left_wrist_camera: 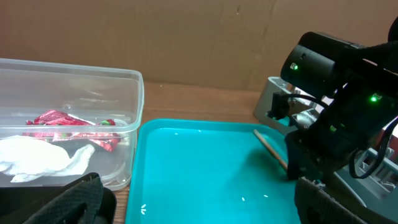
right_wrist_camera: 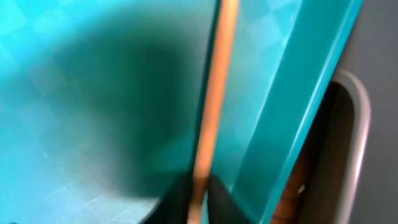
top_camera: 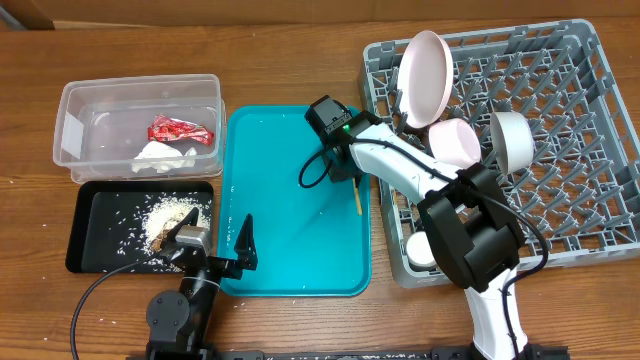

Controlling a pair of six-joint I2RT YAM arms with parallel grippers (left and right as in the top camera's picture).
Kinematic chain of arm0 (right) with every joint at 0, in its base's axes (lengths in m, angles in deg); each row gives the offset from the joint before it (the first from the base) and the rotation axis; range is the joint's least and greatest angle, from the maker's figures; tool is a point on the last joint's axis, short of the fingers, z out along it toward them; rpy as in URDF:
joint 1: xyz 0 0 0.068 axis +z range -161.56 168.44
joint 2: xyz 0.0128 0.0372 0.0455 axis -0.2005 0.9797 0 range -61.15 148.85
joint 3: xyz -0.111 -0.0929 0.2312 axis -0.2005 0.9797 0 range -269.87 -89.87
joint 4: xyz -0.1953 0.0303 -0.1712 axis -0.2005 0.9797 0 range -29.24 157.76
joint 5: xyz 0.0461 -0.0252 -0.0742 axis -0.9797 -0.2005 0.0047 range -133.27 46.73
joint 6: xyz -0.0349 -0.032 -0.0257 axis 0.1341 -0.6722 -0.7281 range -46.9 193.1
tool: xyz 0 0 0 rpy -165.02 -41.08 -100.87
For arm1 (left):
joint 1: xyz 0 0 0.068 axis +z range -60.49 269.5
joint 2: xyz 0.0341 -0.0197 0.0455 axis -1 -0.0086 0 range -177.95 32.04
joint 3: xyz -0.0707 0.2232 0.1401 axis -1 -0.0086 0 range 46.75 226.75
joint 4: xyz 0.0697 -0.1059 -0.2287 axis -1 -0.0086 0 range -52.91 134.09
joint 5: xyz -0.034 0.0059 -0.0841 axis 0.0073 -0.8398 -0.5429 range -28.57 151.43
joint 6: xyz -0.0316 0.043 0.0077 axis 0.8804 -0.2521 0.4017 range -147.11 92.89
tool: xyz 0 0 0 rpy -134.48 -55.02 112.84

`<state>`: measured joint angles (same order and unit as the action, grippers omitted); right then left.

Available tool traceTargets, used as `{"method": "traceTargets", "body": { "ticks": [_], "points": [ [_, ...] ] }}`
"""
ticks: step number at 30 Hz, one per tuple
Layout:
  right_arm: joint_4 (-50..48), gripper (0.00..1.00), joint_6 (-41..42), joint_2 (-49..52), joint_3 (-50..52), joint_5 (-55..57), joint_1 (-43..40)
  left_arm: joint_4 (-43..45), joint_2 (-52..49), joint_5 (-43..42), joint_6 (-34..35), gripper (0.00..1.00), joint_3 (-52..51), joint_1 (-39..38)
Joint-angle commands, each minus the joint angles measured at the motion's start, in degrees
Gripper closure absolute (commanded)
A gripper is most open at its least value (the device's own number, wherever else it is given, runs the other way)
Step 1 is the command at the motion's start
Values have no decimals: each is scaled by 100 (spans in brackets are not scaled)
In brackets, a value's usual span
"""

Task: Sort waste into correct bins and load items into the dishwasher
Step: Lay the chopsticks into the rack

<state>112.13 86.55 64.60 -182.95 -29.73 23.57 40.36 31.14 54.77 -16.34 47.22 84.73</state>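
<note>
My right gripper (top_camera: 347, 172) reaches over the right edge of the teal serving tray (top_camera: 280, 150) and is shut on a thin wooden chopstick (right_wrist_camera: 214, 93), which lies on the tray beside its rim (top_camera: 357, 197). The chopstick also shows in the left wrist view (left_wrist_camera: 269, 148). My left gripper (left_wrist_camera: 199, 208) is open and empty above the tray's near-left corner (top_camera: 214, 250). The clear tub (top_camera: 75, 110) holds the red wrapper (top_camera: 178, 130) and white napkin (top_camera: 165, 155). The black tray (top_camera: 85, 235) holds rice with brown scraps (top_camera: 172, 220). The grey dish rack (top_camera: 560, 90) holds a pinkish plate (top_camera: 425, 65), a bowl (top_camera: 455, 143), a white plate (top_camera: 512, 140) and a cup (top_camera: 420, 250).
The right arm (top_camera: 410, 170) stretches from the table's front over the rack's left side. A few rice grains (left_wrist_camera: 242, 199) lie on the teal tray. A cable (top_camera: 90, 300) runs by the left arm's base.
</note>
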Motion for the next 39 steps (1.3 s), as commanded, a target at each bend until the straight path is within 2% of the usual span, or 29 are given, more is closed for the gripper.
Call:
{"method": "traceTargets", "body": {
  "ticks": [1, 7, 11, 16, 21, 22, 24, 27, 30, 32, 33, 34, 37, 39],
  "points": [
    [321, 96, 13, -35, -166, -164, 46, -20, 55, 68, 81, 0, -20, 26],
    [680, 96, -44, -1270, -800, -160, 11, -20, 55, 66, 81, 0, -20, 26],
    [621, 96, -734, -2085, -835, 111, -378, -20, 55, 68, 81, 0, -20, 26],
    [708, 96, -925, -1910, -446, 72, -957, -20, 55, 66, 81, 0, -20, 26],
    [551, 96, -1117, -1482, 160, 142, -1051, -20, 55, 68, 81, 0, -20, 26],
    [584, 87, -1115, -1460, 160, 140, -1051, -20, 55, 68, 81, 0, -20, 26],
    [671, 62, -1040, -1512, 120, 138, -1019, -20, 55, 68, 81, 0, -20, 26],
    [901, 55, -789, -1718, -35, 109, -944, -20, 55, 68, 81, 0, -20, 26],
    [1351, 53, -573, -2494, -293, -446, -739, -20, 55, 66, 81, 0, -20, 26],
    [1482, 47, -570, -3230, -306, -868, -459, -20, 55, 68, 81, 0, -20, 26],
    [1510, 39, -568, -3512, -306, -953, -319, -20, 55, 68, 81, 0, -20, 26],
    [1528, 0, -570, -3823, -306, -1016, -155, -20, 55, 66, 81, 0, -20, 26],
    [1473, 0, -575, -4771, -306, -1182, 407, -20, 55, 68, 81, 0, -20, 26],
    [1812, 0, -577, -5217, -306, -1200, 640, -20, 55, 68, 81, 0, -20, 26]
  ]
}}
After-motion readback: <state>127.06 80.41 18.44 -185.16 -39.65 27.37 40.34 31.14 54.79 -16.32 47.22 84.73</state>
